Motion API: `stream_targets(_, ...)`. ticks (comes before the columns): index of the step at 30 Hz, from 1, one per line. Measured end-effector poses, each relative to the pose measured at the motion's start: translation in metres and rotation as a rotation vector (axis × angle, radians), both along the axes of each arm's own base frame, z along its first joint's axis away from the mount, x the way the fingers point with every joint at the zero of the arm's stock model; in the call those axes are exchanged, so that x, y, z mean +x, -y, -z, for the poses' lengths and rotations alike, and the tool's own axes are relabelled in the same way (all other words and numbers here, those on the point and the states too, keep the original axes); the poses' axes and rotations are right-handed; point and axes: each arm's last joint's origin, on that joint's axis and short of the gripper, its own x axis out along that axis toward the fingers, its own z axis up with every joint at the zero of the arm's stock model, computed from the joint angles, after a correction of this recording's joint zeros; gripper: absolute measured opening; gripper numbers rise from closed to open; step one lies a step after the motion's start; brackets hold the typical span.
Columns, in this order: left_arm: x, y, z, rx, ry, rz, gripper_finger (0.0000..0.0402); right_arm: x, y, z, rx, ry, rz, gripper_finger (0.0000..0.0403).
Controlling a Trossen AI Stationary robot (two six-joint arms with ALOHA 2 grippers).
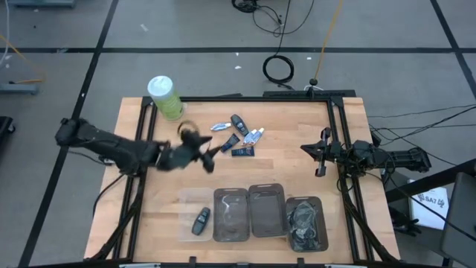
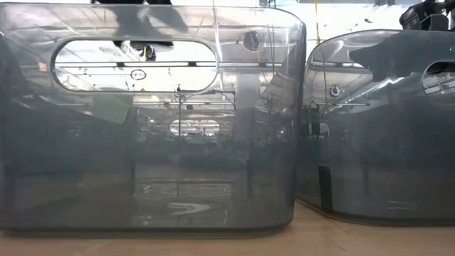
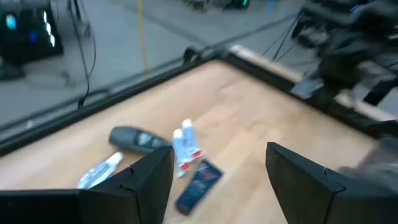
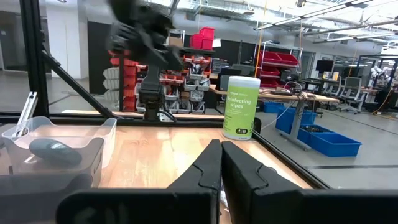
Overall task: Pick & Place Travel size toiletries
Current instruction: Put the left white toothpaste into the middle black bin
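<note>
The travel size toiletries lie loose on the wood toward the table's far side: a white tube (image 1: 221, 126), two white-and-blue tubes (image 1: 254, 135) and dark navy tubes (image 1: 242, 151). The left wrist view shows the white tubes (image 3: 183, 146), a navy one (image 3: 199, 183) and another white one (image 3: 99, 171). My left gripper (image 1: 211, 158) (image 3: 217, 180) is open and hangs above the table just left of the cluster, touching nothing. My right gripper (image 1: 306, 148) (image 4: 221, 168) is shut and waits near the table's right edge.
A dark toiletry bottle (image 1: 239, 123) (image 3: 140, 138) lies among the tubes. The green canister (image 1: 165, 97) (image 4: 240, 116) stands at the far left. Along the near edge sit a clear tray holding a dark toiletry bottle and three grey bins (image 1: 230, 214) (image 1: 266, 210) (image 1: 306, 222); bins (image 2: 142, 121) fill the low view.
</note>
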Motion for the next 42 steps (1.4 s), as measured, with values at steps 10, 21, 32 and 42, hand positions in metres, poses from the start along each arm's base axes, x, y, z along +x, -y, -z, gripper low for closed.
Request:
stream_targets(10, 0.006, -0.131, 0.044, -0.126, -0.299, -0.093, 0.0251, 0.000, 0.000, 0.000, 0.000, 0.000, 0.000, 0.0004)
stream_targets(21, 0.029, -0.168, 0.111, -0.137, -0.495, -0.031, 0.0279, 0.000, 0.000, 0.000, 0.000, 0.000, 0.000, 0.0004)
stream_targets(32, 0.034, -0.179, 0.146, -0.055, -0.652, -0.010, 0.0287, 0.000, 0.000, 0.000, 0.000, 0.000, 0.000, 0.0004)
stream_targets(42, 0.035, -0.188, 0.165, -0.094, -0.674, 0.018, 0.0233, 0.000, 0.000, 0.000, 0.000, 0.000, 0.000, 0.0004)
